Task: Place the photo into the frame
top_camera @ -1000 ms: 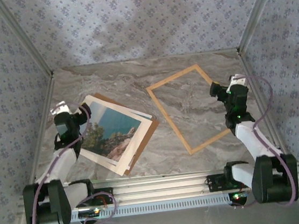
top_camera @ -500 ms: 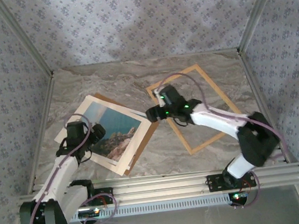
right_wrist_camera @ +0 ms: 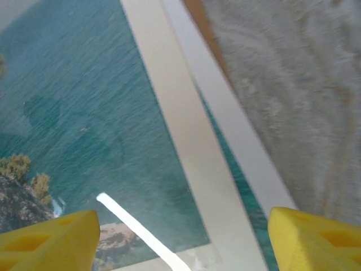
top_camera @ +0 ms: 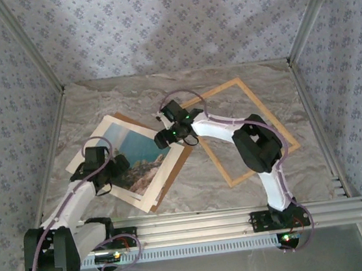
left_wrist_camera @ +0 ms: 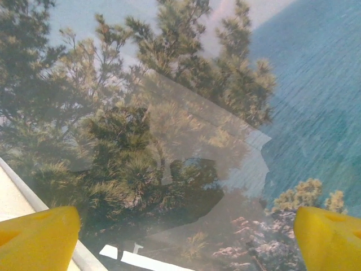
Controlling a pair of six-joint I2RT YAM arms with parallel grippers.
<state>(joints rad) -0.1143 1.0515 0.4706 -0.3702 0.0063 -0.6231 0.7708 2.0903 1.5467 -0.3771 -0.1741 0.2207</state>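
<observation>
Left jaws stand apart over the trees at the 7 o'clock end of the photo [top_camera: 138, 152]; right jaws stand apart over its 2 o'clock edge. The photo lies stacked with the cream mat [top_camera: 105, 132] at 9 o'clock on the bench [top_camera: 118, 97]. The frame [top_camera: 209, 94] lies flat at 3 o'clock.

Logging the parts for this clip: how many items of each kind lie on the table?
photo: 1
cream mat: 1
brown backing board: 1
light-wood frame: 1
Total: 4
</observation>
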